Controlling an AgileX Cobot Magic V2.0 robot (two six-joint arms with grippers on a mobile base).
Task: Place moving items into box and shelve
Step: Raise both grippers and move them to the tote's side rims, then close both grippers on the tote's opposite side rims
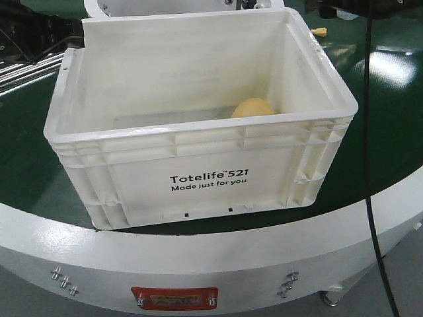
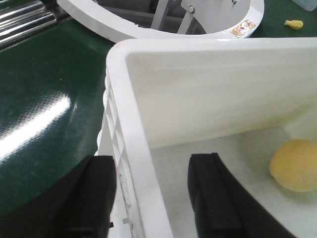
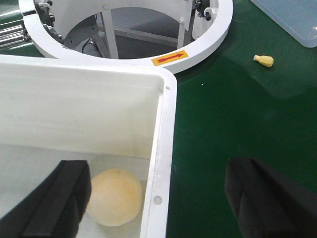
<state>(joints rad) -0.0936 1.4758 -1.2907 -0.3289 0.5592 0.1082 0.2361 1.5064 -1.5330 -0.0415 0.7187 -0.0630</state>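
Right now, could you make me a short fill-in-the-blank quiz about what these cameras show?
1. The yellow-orange ball lies ____ the white crate.
2. The crate's front print reads "Totelife ____".
3. The left gripper and right gripper each straddle a crate wall with jaws ____.
4. The crate stands on a ____ surface.

Missing words: inside; 521; open; green.
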